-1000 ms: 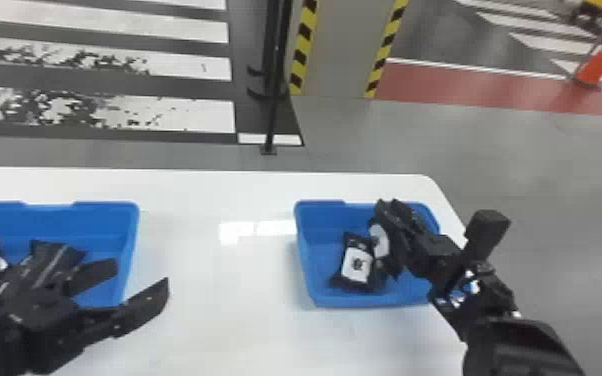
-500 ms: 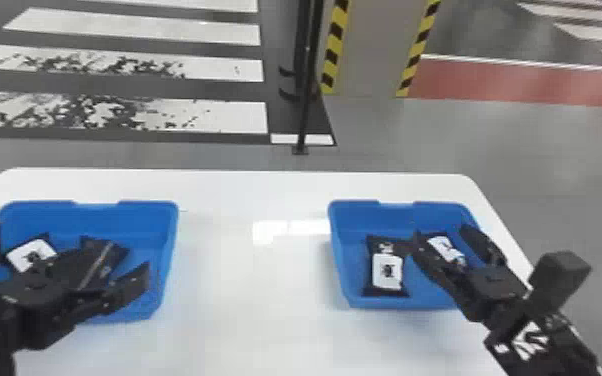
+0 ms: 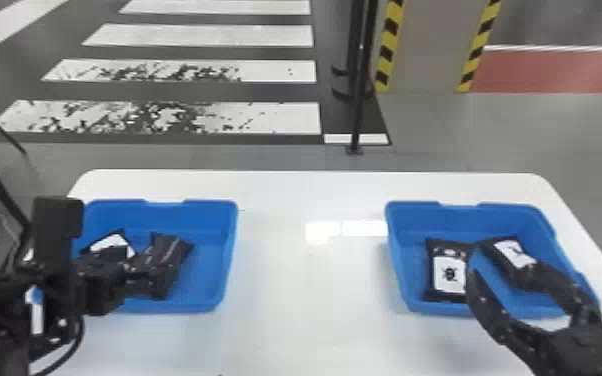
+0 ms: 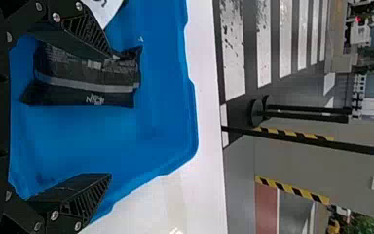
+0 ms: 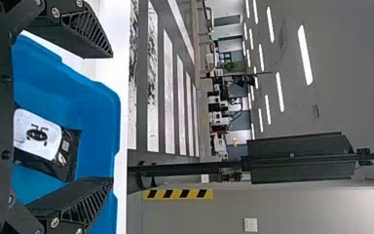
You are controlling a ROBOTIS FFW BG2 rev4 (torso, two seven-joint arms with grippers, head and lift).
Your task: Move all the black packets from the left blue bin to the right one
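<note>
In the head view my left gripper (image 3: 132,280) is over the left blue bin (image 3: 230,255), by a dark packet (image 3: 172,250); a white-labelled packet (image 3: 112,243) lies beside it. The left wrist view has that gripper (image 4: 110,114) open, its upper finger overlapping the dark packet (image 4: 87,80). Over the front of the right blue bin (image 3: 397,260), my right gripper (image 3: 496,272) stands open. Two labelled packets lie there, one (image 3: 448,272) toward the left, another (image 3: 515,254) tilted beside it. In the right wrist view nothing is between the fingers of the gripper (image 5: 112,117); a packet (image 5: 39,134) lies beyond.
Both bins stand on a white table (image 3: 310,295), with a wide stretch of tabletop between them. Behind the table a black post (image 3: 358,100) rises from the floor, near a grey panel with striped edges (image 3: 425,45).
The head view has turned left. My right gripper has let go of a packet in the right bin and drawn back toward the front. My left gripper has moved left over its bin.
</note>
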